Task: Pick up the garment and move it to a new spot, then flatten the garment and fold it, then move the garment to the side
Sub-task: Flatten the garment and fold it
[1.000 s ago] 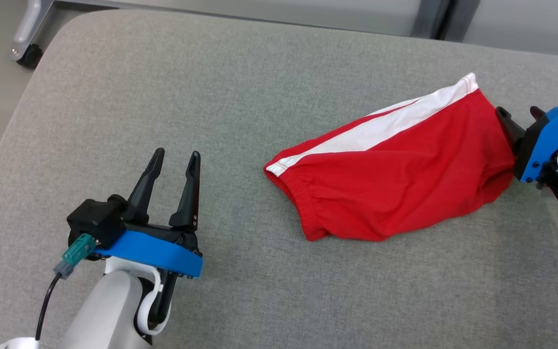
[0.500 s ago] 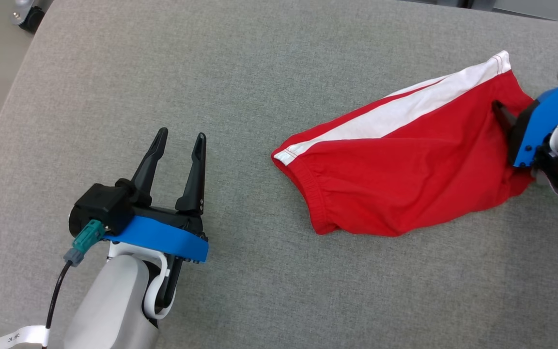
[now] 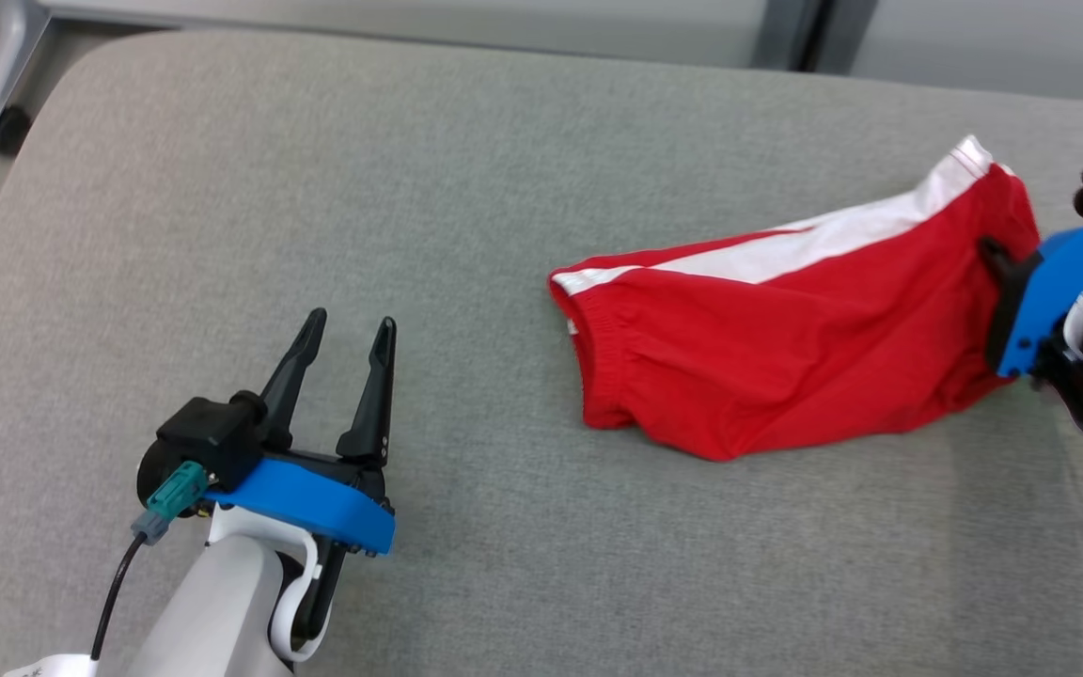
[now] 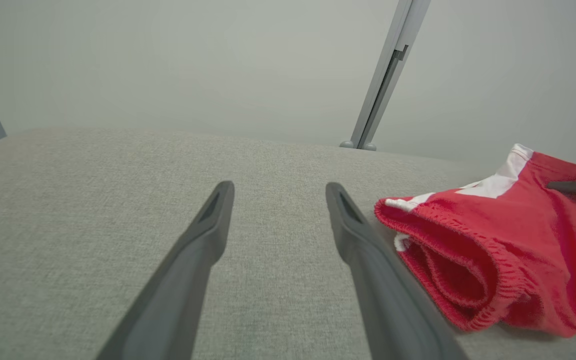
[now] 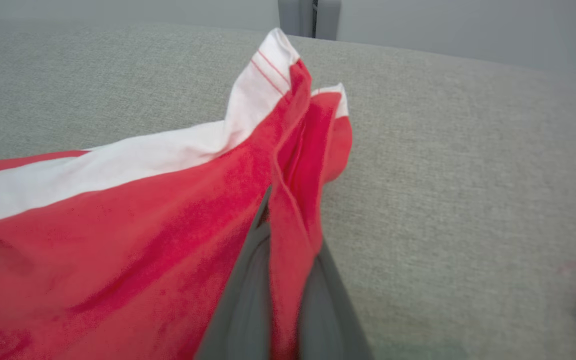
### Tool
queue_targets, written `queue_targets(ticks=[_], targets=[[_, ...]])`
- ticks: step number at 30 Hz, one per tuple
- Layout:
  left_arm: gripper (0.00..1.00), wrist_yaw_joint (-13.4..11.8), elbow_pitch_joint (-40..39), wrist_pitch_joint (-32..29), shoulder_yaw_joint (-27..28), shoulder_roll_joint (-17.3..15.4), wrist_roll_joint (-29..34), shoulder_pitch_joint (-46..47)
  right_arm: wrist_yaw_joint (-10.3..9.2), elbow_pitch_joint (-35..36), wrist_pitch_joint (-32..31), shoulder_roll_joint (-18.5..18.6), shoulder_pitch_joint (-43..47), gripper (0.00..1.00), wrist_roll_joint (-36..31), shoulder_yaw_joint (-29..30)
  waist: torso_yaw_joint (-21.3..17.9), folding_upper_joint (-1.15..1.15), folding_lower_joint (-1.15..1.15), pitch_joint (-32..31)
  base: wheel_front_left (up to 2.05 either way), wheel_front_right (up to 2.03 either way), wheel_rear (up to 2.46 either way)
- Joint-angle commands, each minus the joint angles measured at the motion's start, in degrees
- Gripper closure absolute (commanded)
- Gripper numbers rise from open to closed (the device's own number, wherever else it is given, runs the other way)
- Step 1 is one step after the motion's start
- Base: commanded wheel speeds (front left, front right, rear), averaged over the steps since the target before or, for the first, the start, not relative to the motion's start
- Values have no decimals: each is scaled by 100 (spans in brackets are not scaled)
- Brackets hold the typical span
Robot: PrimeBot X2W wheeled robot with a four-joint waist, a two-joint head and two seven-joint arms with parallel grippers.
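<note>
Nearest, lower left: pale forearm with a black cable [image 3: 102, 606] running up to a teal plug [image 3: 168, 486] beside a blue bracket.
Left arm's end: left gripper [image 3: 352, 322] low over bare cloth, jaws spread wide with nothing between them, pointing away from the robot.
Underneath: grey padded surface [image 3: 466, 216], woven cover, rounded far-left corner.
Task's thing: garment [image 3: 786, 348], red shorts, lying to the right of the left gripper and well apart from it, stretched sideways across the right half of the surface.
Garment, left end: gathered elastic waistband [image 3: 601, 362], opening turned toward the left gripper, gaping slightly.
Garment, far edge: white stripe [image 3: 842, 243] running from the waistband to the raised right corner.
Right arm's end: right gripper [image 3: 997, 259] at the garment's right end, jaws closed on a pinched fold of red cloth, the 2 dark fingers pressed on either side of it in the right wrist view.
Garment, right end: peaked up at the grip, the rest lying on the surface.
Far left: metal leg [image 3: 1, 85] with a dark caster, on the floor beyond the corner.
Far middle: metal post [image 3: 791, 33] behind the far edge.
</note>
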State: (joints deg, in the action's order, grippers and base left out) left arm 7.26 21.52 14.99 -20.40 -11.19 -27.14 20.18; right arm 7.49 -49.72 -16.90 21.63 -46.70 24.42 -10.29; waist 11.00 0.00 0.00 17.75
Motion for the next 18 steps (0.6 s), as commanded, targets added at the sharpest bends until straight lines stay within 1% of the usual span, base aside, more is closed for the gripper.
queue_targets(ticks=[1, 5, 8, 12, 17, 18], targets=[[0, 20, 34, 24, -18, -75, -65, -79, 1, 64, 97, 124, 157, 100, -109, 37, -246, 0, 0, -285, 0, 0, 0], [0, 20, 86, 24, -133, -88, -157, -162, 1, 120, 179, 375, 364, 100, -431, 186, -351, 0, 0, -516, 0, 0, 0], [0, 20, 129, 24, -181, -99, -199, -239, 2, 194, 155, 393, 473, 100, -697, 328, -380, 0, 0, -654, 0, 0, 0], [0, 20, 159, 24, -257, -116, -247, -256, 1, 401, 38, 223, 565, 100, -975, 457, -355, 0, 0, -777, 0, 0, 0], [0, 20, 162, 24, -311, -122, -294, -311, 1, 840, -322, -333, 618, 100, -1255, 312, -276, 0, 0, -870, 0, 0, 0], [0, 20, 162, 24, -311, -122, -294, -311, 1, 840, -322, -333, 618, 100, -1255, 312, -276, 0, 0, -870, 0, 0, 0]])
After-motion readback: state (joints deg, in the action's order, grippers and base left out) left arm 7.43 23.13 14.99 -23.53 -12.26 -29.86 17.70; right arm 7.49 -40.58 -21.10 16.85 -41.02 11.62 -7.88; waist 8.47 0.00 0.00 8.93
